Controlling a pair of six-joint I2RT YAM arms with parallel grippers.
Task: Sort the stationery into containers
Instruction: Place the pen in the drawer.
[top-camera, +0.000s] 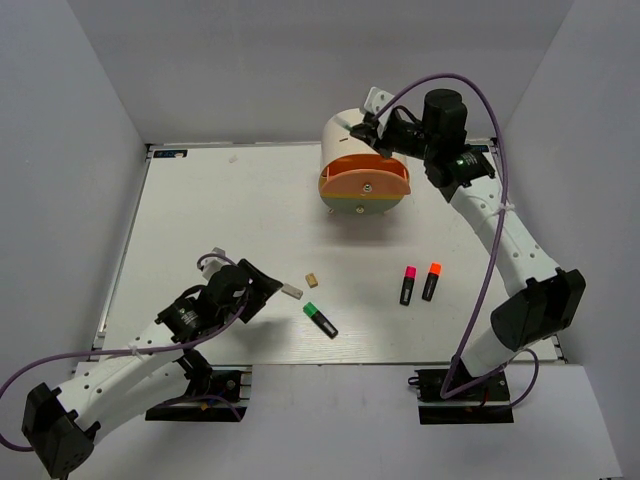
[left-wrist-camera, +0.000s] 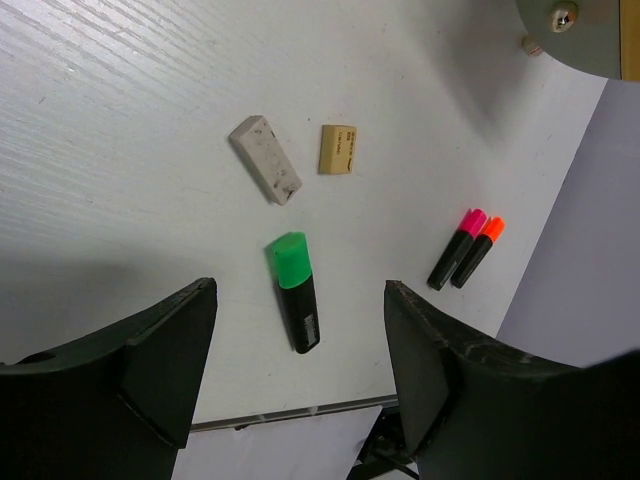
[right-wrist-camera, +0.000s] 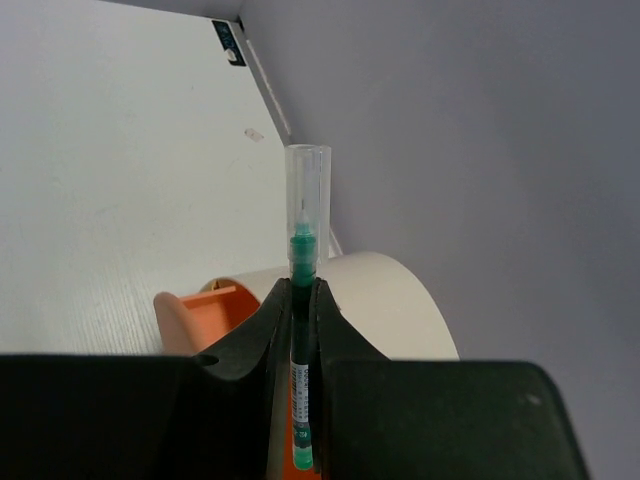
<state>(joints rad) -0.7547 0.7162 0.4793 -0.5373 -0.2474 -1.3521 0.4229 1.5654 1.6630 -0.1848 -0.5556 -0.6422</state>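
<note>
My right gripper (top-camera: 368, 130) is above the back of the cream desk unit (top-camera: 345, 135) and shut on the thin teal pen (right-wrist-camera: 302, 262). The pen's clear cap sticks out past the fingertips. Below it the orange drawer (top-camera: 365, 173) is pulled open, with the grey-green drawer (top-camera: 362, 206) beneath. My left gripper (top-camera: 263, 290) is open and empty, hovering over the table. Ahead of it lie the green highlighter (left-wrist-camera: 296, 290), grey eraser (left-wrist-camera: 265, 172) and tan eraser (left-wrist-camera: 338, 150). The pink highlighter (top-camera: 408, 285) and orange highlighter (top-camera: 432, 281) lie side by side to the right. The red-white pen is out of view.
Grey walls enclose the white table (top-camera: 220, 220) on the left, back and right. The table's near edge (left-wrist-camera: 300, 415) runs just below the green highlighter. A purple cable (top-camera: 490, 130) loops above the right arm.
</note>
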